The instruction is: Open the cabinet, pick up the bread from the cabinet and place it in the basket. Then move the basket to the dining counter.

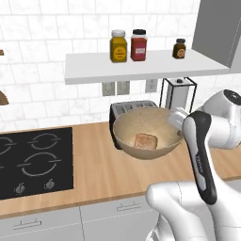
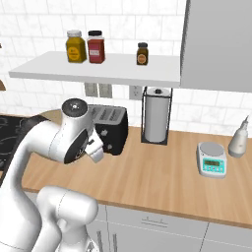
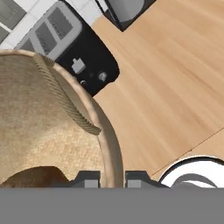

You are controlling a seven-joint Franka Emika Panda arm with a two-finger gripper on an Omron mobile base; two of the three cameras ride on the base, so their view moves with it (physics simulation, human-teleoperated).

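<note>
My arm rises from the base, bends at the elbow and reaches forward with the wrist angled down. In the hand view my pincer sits with its two dark fingertips one on each side of the basket rim, clamped on the wall between them.
</note>
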